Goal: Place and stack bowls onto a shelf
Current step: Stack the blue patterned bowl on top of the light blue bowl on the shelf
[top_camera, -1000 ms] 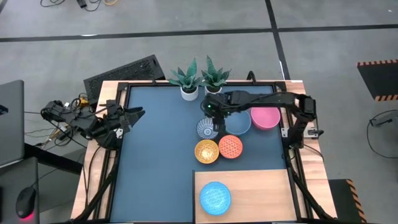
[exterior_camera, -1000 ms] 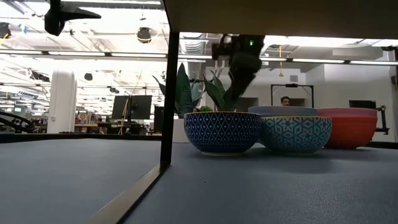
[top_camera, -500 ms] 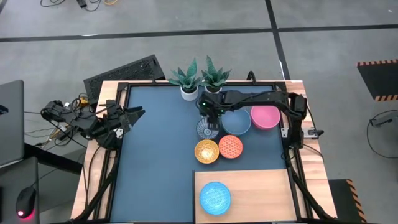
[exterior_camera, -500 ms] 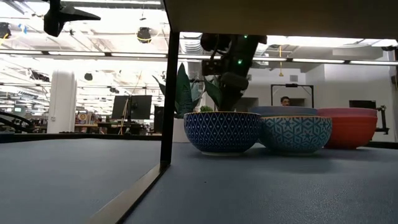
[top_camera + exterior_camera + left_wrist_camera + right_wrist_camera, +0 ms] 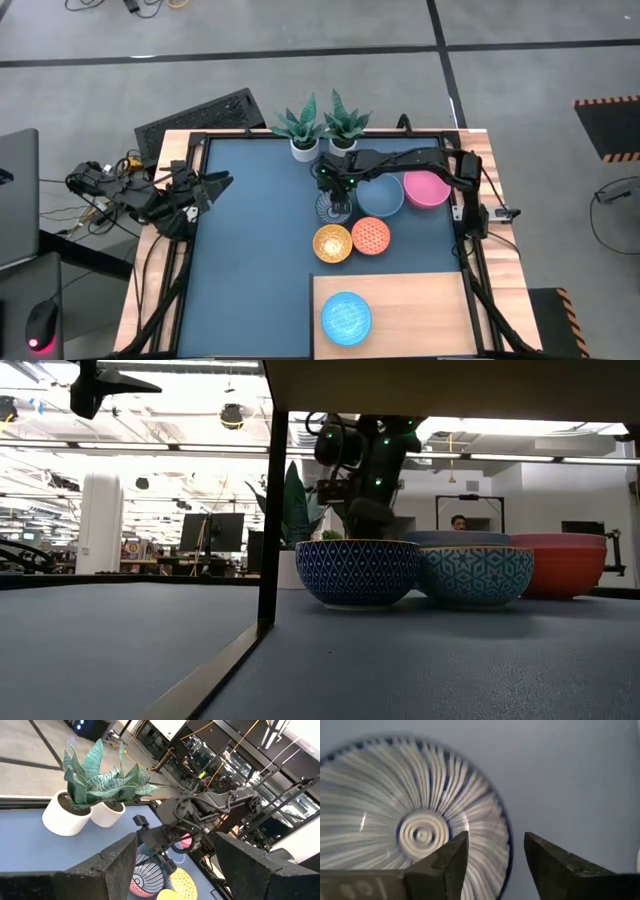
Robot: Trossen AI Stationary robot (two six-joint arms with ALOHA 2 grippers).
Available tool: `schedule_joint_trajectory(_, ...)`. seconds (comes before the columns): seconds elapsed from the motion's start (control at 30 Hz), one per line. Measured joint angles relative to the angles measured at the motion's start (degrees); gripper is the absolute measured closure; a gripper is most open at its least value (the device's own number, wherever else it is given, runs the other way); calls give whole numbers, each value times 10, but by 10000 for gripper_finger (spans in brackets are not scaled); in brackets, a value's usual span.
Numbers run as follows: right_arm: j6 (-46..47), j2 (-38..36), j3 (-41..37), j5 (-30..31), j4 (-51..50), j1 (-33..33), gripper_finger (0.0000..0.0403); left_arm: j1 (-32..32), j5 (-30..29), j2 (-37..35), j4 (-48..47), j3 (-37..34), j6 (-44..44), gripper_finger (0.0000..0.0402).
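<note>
My right gripper (image 5: 335,186) hangs open above the blue-white bowl (image 5: 331,207), jaws straddling its far rim so I can pinch it. Prob. not touching yet. Shelf (image 5: 420,300) w/ teal bowl (image 5: 346,316) waits nearby. Left gripper (image 5: 222,183) parked at table edge, open.

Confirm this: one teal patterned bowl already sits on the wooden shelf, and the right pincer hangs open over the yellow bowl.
Not quite. The right pincer hangs open over the blue-white bowl, not the yellow bowl; the high and right wrist views show it. The teal bowl does sit on the shelf.
</note>
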Motion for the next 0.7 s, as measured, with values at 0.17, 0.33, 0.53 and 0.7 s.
schedule_joint_trajectory(0.17, 5, 1, 1, 3, -15, -2, 286, 0, 0, 0, -9, 0, -5, 152)
schedule_joint_trajectory(0.33, 20, -4, 4, 9, -28, -4, 367, 0, 0, 0, -13, 0, -10, 152)
schedule_joint_trajectory(0.53, 44, 1, 35, 12, -65, -13, 367, 0, -1, 0, -14, 0, -11, 152)
schedule_joint_trajectory(0.7, 62, 1, 94, 23, -113, -28, 367, 0, 0, 0, -21, 0, -19, 152)
